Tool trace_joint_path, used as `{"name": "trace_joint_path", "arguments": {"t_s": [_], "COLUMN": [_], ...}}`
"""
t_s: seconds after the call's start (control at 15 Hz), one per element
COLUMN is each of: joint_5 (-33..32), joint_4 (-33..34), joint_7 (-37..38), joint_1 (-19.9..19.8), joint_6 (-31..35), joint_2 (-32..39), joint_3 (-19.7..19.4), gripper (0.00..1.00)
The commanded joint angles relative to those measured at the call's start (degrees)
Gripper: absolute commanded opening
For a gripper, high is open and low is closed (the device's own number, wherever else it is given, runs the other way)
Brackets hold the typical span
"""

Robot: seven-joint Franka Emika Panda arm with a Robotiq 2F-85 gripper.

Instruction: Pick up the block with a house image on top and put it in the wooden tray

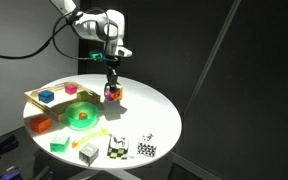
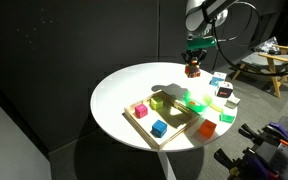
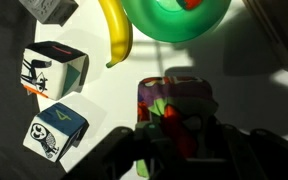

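Note:
The block with a house image on top (image 1: pixel 113 94) is a small many-coloured cube. It sits between my gripper's fingers (image 1: pixel 112 87) above the round white table. In the wrist view the block (image 3: pixel 174 105) fills the space between the dark fingers (image 3: pixel 176 140), with its shadow on the table beside it. The gripper is shut on it, well above the table top. It also shows in an exterior view (image 2: pixel 192 70). The wooden tray (image 1: pixel 36 98) lies apart from the gripper and holds a few coloured blocks; it also shows in the other exterior view (image 2: pixel 144 127).
A round green dish (image 1: pixel 81 117) lies between gripper and tray, with a yellow banana (image 3: pixel 117 30) beside it. Two black-and-white patterned cubes (image 3: pixel 52 68) (image 3: pixel 54 128) stand near the table's front. An orange block (image 1: pixel 41 124) and a green block (image 1: pixel 59 145) sit by the edge.

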Motion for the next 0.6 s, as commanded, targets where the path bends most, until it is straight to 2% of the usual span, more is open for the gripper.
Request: {"name": "trace_joint_path", "arguments": {"t_s": [0.0, 0.2, 0.53], "joint_5": [0.6, 1.0, 0.0], "joint_4": [-4.6, -6.8, -9.5], "joint_7": [2.0, 3.4, 11.1], "joint_1": [0.3, 0.7, 2.1], "joint_6": [0.2, 0.0, -0.3], "joint_2": [-5.1, -7.4, -9.6], "joint_3": [1.9, 3.6, 5.1], "gripper": [0.18, 0.18, 0.18]}}
